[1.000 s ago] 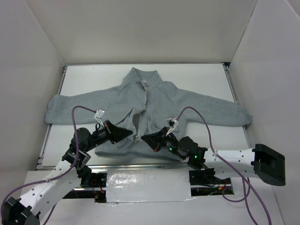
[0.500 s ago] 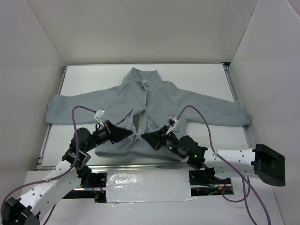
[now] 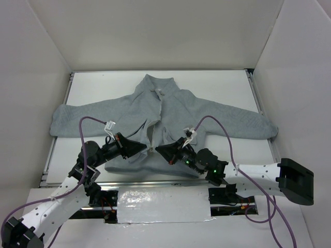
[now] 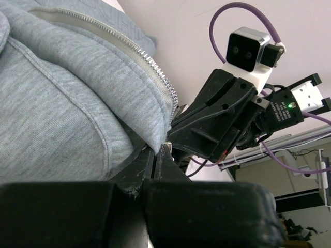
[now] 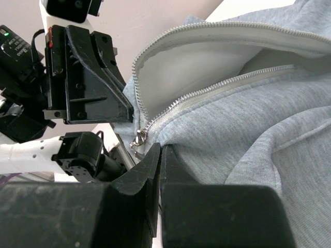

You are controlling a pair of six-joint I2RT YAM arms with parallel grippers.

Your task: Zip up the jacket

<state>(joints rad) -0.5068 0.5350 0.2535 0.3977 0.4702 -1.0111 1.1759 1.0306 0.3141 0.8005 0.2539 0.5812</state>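
Note:
The light-grey fleece jacket [image 3: 176, 108] lies flat on the white table, collar far, hem near, zipper open along the lower front. My left gripper [image 3: 148, 150] is shut on the hem of the left front panel; in the left wrist view [image 4: 159, 148] the fabric edge and zipper teeth [image 4: 152, 70] run down to its tips. My right gripper [image 3: 157, 150] is shut on the hem of the right panel [image 5: 161, 149], just beside the metal zipper pull [image 5: 138, 138]. The two grippers face each other, tips almost touching.
White walls enclose the table on three sides. A metal rail and a strip of silver tape [image 3: 163, 206] run along the near edge. Purple cables [image 3: 85, 134] loop above both wrists. The jacket sleeves [image 3: 248, 121] spread toward both side edges.
My right gripper has stayed in place near the left gripper, with the two hem edges no closer together. The gap at the bottom of the zipper has not narrowed.

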